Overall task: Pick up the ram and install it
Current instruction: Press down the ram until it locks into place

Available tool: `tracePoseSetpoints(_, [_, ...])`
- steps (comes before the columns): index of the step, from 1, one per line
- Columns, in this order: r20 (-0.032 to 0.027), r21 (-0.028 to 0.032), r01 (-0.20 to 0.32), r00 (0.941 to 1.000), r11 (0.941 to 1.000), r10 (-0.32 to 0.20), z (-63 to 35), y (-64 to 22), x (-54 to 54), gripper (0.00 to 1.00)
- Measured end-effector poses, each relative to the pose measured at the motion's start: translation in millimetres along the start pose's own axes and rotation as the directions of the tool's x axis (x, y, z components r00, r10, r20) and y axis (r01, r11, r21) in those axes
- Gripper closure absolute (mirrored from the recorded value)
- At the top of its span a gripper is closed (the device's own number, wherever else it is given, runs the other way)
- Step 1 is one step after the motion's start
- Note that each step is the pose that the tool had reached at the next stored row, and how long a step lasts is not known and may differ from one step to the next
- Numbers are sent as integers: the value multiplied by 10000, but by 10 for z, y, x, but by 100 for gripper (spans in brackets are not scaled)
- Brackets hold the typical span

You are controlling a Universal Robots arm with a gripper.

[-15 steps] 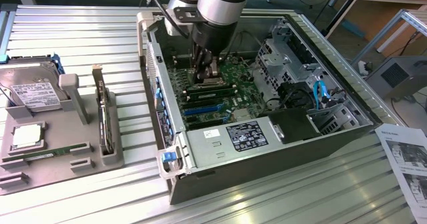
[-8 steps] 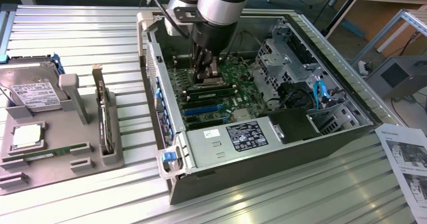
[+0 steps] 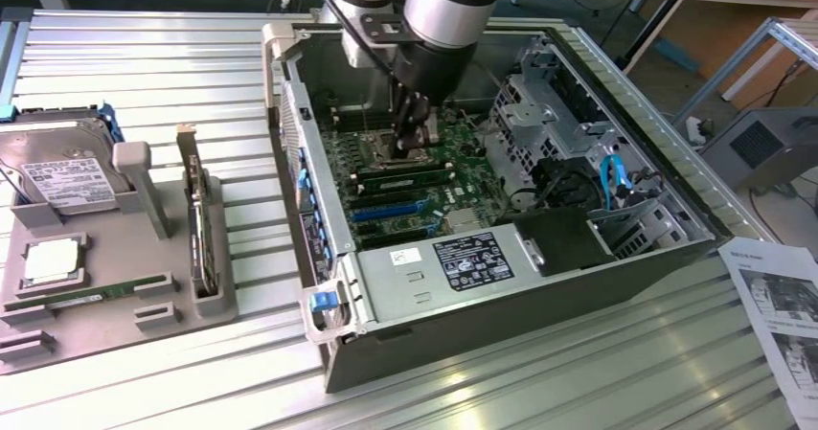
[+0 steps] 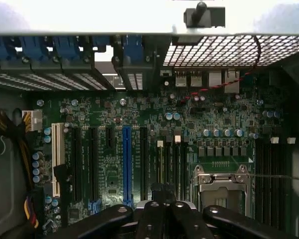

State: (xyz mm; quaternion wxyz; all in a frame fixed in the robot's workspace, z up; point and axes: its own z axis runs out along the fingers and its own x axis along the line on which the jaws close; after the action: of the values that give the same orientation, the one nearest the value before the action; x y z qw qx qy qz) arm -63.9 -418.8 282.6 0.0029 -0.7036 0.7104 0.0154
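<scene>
The black multi-fingered gripper (image 3: 412, 143) hangs closed inside the open grey computer case (image 3: 665, 258), its tips drawn together just above the green motherboard (image 3: 435, 195). In the wrist view the fingers (image 4: 154, 219) sit bunched over the board with no stick visible between them, so whether anything is held I cannot tell. Beside them lie the empty silver processor socket (image 4: 222, 181) and the black memory slots (image 4: 172, 167).

At about nine o'clock from the gripper in the exterior view, well apart from the case, a grey plastic parts tray (image 3: 77, 320) rests on the ribbed aluminium desk (image 3: 153, 76). The ram (image 3: 96, 291), a long, thin green circuit-board stick, lies in a groove near the tray's front, just below the square silver processor chip (image 3: 49, 260).

The stick looks light and stiff but fragile. It is probably best pinched across its flat faces near the middle of its length, away from the contact edge, and kept level.
</scene>
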Motion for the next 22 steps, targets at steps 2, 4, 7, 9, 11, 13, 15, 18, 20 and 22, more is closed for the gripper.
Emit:
tracePoseSetpoints(2, [0,0,0,10000,10000,0,-1,-70,-1,89])
tracePoseSetpoints(4, [0,0,0,10000,10000,0,-2,-127,-1,89])
tracePoseSetpoints(7, [-1,0,1,10000,10000,-1,-5,-250,-2,89])
tracePoseSetpoints(9, [0,0,-1,10000,10000,1,-4,-250,-2,89])
tracePoseSetpoints(11, [1,0,0,10000,10000,0,-5,-250,-3,89])
tracePoseSetpoints(13, [-2,-1,0,10000,10000,0,-19,-250,-3,89])
tracePoseSetpoints(15, [0,0,0,10000,10000,0,-47,-250,-4,89])
tracePoseSetpoints(18, [0,-1,0,10000,10000,0,-127,-250,-6,89])
tracePoseSetpoints(20, [0,-2,0,10000,10000,0,-191,-249,-7,89])
tracePoseSetpoints(22, [0,-2,0,10000,10000,0,-258,-248,-9,89])
